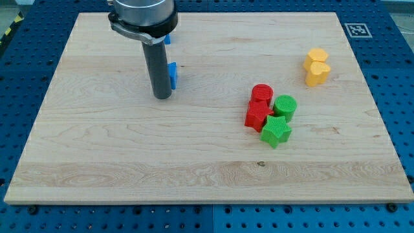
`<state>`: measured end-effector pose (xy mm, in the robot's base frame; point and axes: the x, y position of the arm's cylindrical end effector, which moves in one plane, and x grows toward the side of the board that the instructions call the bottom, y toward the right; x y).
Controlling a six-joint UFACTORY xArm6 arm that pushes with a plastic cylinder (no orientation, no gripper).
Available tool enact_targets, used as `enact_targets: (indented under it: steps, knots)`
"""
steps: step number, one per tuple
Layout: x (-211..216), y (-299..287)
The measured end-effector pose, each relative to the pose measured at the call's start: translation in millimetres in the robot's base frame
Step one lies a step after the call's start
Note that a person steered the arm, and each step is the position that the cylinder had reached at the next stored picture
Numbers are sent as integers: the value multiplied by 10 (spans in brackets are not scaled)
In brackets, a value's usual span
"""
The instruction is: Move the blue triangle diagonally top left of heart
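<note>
My tip rests on the wooden board at the view's upper left. A blue block shows just to the tip's right, mostly hidden behind the rod; its shape cannot be made out. Another bit of blue peeks out higher up, beside the arm's body. The yellow heart lies far off at the view's right, with a yellow block touching it from above.
A cluster sits right of centre: a red cylinder, a red star, a green cylinder and a green star, all touching. The board lies on a blue perforated table.
</note>
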<state>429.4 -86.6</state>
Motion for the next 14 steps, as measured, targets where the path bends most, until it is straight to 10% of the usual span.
enact_targets:
  steps: [14]
  knots:
    - [-813, 420]
